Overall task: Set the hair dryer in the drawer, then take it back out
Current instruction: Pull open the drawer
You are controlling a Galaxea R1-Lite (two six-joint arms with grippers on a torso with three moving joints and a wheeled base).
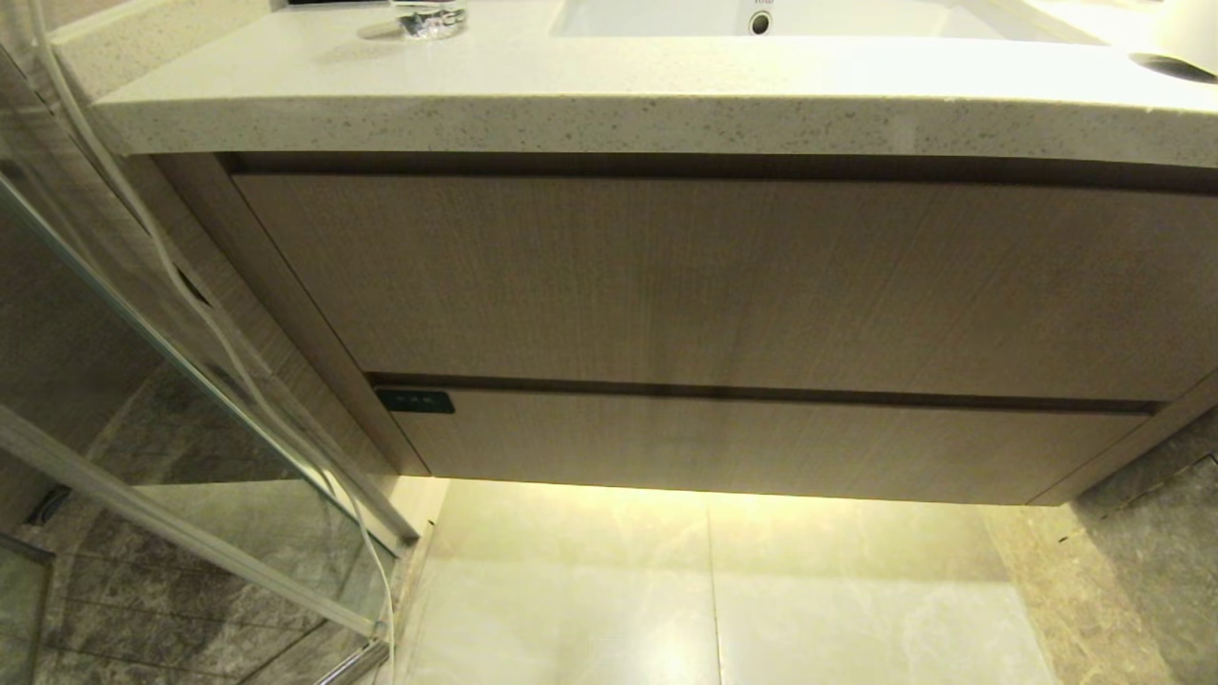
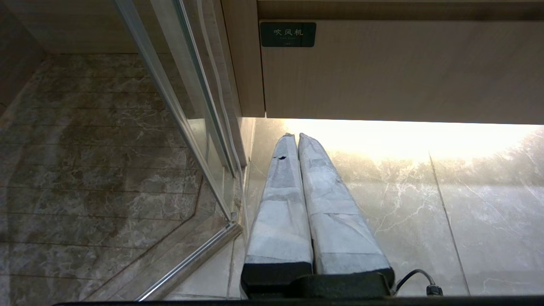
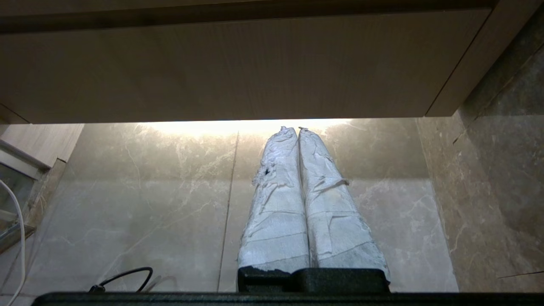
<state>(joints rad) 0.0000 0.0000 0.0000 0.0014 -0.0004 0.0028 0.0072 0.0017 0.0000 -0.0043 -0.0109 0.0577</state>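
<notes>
The drawer (image 1: 761, 442) is the wide, shallow wood-grain front at the bottom of the vanity, pushed shut, with a small dark tag (image 1: 415, 401) at its upper left. The same drawer (image 2: 403, 70) and its tag (image 2: 287, 34) fill the far part of the left wrist view. Below it my left gripper (image 2: 296, 136) is shut and empty, held low over the floor. My right gripper (image 3: 294, 129) is also shut and empty, under the drawer (image 3: 238, 72) near its right end. The hair dryer is not in view. Neither arm shows in the head view.
A taller wood-grain front (image 1: 723, 285) sits above the drawer, under the speckled countertop (image 1: 609, 105) with a sink. A glass shower door (image 1: 171, 400) with a metal frame stands at the left. A white cord (image 1: 238, 362) hangs along it. Pale marble floor (image 1: 723, 590) lies below.
</notes>
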